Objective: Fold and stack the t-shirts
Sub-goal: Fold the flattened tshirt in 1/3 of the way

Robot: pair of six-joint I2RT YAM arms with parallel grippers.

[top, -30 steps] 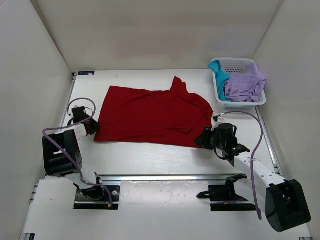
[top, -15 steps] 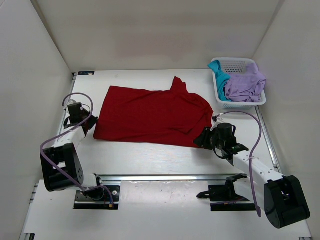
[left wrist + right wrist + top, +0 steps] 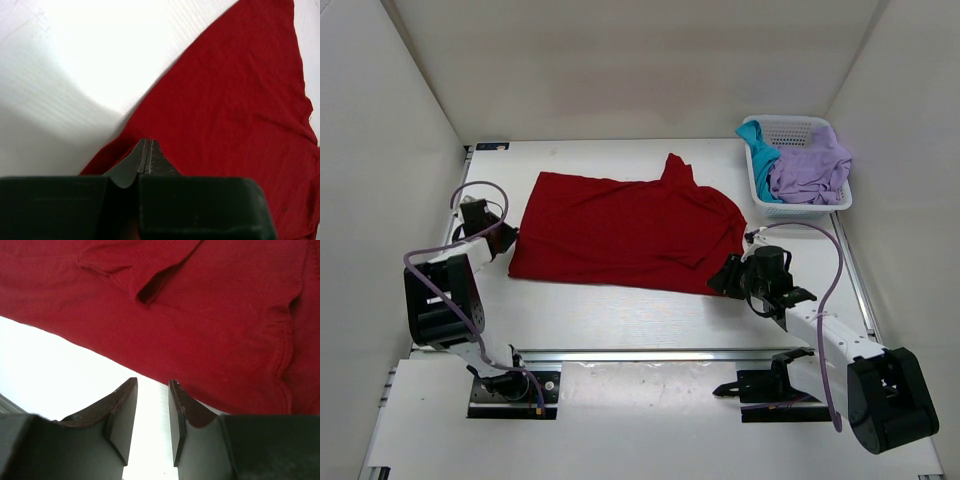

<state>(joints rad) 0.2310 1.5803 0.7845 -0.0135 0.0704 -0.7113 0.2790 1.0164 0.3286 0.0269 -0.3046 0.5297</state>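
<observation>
The teal t-shirt [image 3: 757,155] and lavender t-shirt [image 3: 810,170] lie bunched in the basket [image 3: 800,209], mostly hidden. The red t-shirt [image 3: 215,315] runs off both wrist views' edges.

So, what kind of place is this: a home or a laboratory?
Most likely a laboratory test cell: a white table closed in by plain white walls, a left arm and right arm bolted at its edge, one red shirt laid out.
</observation>
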